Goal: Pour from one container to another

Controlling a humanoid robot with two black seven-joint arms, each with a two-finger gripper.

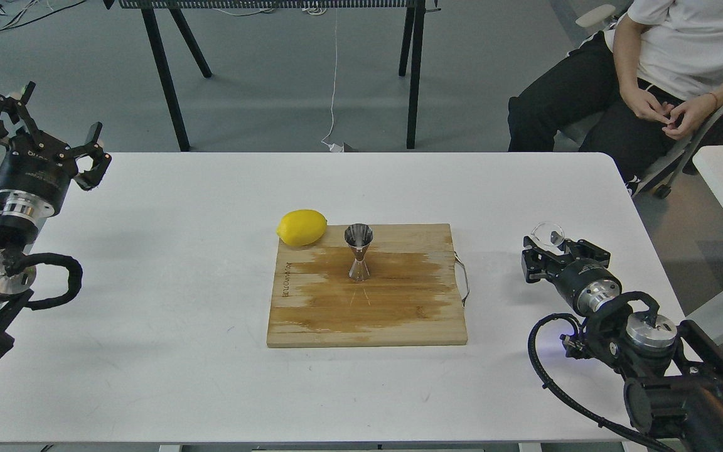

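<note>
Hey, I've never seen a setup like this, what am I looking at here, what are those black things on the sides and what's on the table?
This single picture is taken from a robot's own head, looking down at a white table. The black things are its two arms. Each ends in a two-finger gripper. The left gripper is raised near the table's left edge, open and empty. The right gripper is closed around a small clear glass cup at the table's right side. In the middle lies a wooden cutting board with a darker stain. On it stands a shiny steel jigger, an hourglass-shaped measure, and a lemon sits at its back left corner. A person sits behind the table, at the upper right.
</note>
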